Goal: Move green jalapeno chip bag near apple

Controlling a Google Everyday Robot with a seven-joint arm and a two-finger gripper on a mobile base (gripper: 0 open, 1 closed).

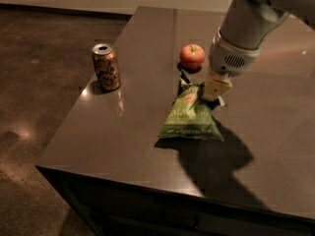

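Gripper (pixel 215 89) clamped on top corner of chip bag (pixel 189 118); bag tilted, near apple (pixel 192 56); can (pixel 106 68) well apart at table (pixel 275 146) edge

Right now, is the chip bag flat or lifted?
Tilted, top end raised: the claw, near the apple, pinches the chip bag at its top corner.

Top corner of the green jalapeno chip bag (pixel 189 116) lost to us under the clamped gripper (pixel 215 91), arm (pixel 248 26) above the bag cut off
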